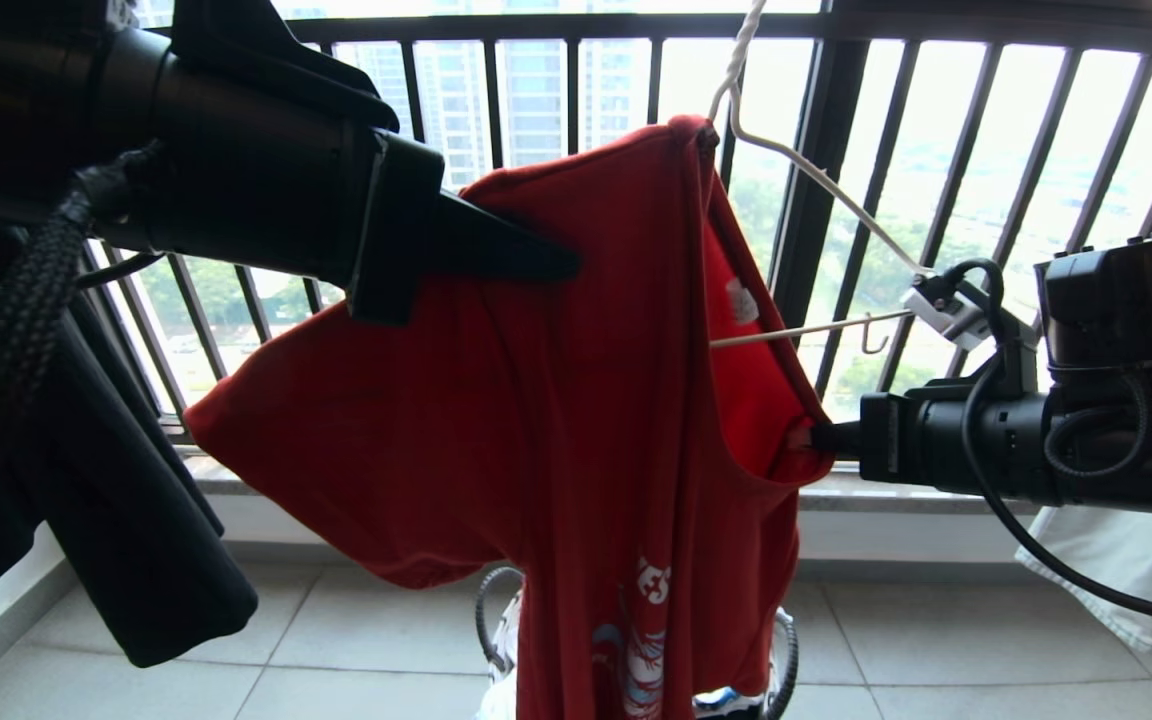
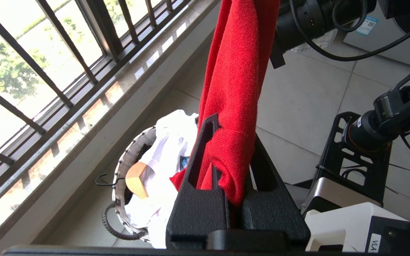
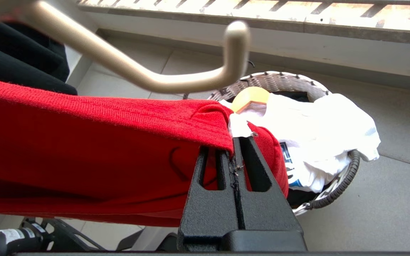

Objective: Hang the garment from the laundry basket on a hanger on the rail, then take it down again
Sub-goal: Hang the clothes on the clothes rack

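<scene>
Head view: the garment [image 1: 556, 400] hangs half-dressed on the hanger [image 1: 816, 175], its collar caught at the hanger's neck while the right-hand wire shoulder and lower bar stand bare against the window railing [image 1: 936, 150]. The left gripper [image 1: 536, 262] pinches the cloth by one shoulder; the right gripper [image 1: 821, 437] nips the collar edge. The rail is out of view above.

Left wrist view: the left gripper's [image 2: 231, 177] jaws are pressed together on a fold of red fabric. Beneath, the laundry basket [image 2: 119, 170] stands on the floor beside the railing's sill, holding a white T-shirt [image 2: 166, 149] and a wooden hanger [image 2: 137, 179].

Right wrist view: the right gripper's [image 3: 235, 160] jaws are clamped on the garment's hem-like edge.

By my judgement the hanging is midway: the shirt must still be drawn over the bare shoulder.
</scene>
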### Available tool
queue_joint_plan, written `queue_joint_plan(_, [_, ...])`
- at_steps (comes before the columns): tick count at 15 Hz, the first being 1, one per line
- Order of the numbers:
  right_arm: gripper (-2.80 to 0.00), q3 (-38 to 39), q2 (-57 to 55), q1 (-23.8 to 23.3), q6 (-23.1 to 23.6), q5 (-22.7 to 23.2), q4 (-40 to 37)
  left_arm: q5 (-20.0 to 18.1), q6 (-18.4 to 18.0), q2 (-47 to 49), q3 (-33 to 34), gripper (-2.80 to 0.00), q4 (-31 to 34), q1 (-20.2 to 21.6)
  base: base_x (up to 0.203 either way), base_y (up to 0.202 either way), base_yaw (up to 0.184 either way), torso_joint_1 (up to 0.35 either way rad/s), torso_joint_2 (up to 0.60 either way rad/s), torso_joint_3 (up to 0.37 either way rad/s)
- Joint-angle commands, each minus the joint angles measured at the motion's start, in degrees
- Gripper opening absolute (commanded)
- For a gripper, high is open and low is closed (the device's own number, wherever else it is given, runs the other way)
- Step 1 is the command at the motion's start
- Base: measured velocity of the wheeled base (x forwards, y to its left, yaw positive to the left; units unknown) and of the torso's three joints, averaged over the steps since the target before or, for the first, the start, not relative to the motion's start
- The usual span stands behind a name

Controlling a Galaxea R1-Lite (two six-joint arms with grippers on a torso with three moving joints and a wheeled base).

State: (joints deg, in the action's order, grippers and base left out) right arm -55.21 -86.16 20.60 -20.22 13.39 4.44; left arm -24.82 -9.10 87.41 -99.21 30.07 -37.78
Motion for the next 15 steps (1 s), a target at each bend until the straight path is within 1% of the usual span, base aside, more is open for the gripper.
queue_joint_plan(1, [-2.8,-0.66,0.52,-2.05,0.01,0.14,0.05,-0.14,-0.04,-1.1,1.3,-2.8,0.07,-0.01,0.0,0.0,0.0,0.0,0.0,0.0])
queue_joint_plan(2, [-2.8,-1.39,0.18,-2.85,0.0,0.22,0.05,-0.05,0.05,-1.1,1.39,-2.8,0.07,0.07,0.0,0.0,0.0,0.0,0.0,0.0])
queue_joint_plan(4, [-2.8,-3.04,-0.9,-4.3,-0.08,0.4,-0.04,-0.14,1.4,-1.62,1.39,-2.8,0.07,-0.01,0.0,0.0,0.0,0.0,0.0,0.0])
queue_joint_plan(8, [-2.8,-4.99,-1.73,-6.1,0.01,0.41,-0.13,-0.14,1.81,-2.6,1.56,-2.8,0.15,-0.01,0.0,0.0,0.0,0.0,0.0,0.0])
queue_joint_plan(11, [-2.8,-5.88,-1.64,-7.52,0.17,0.32,-0.52,-0.14,1.99,-3.39,3.5,-2.8,0.07,-0.01,0.0,0.0,0.0,0.0,0.0,0.0])
queue_joint_plan(15, [-2.8,-6.41,-1.64,-9.8,0.5,0.32,-0.66,-0.12,1.99,-3.48,3.84,-2.8,-0.63,0.17,0.0,0.0,0.0,0.0,0.0,0.0])
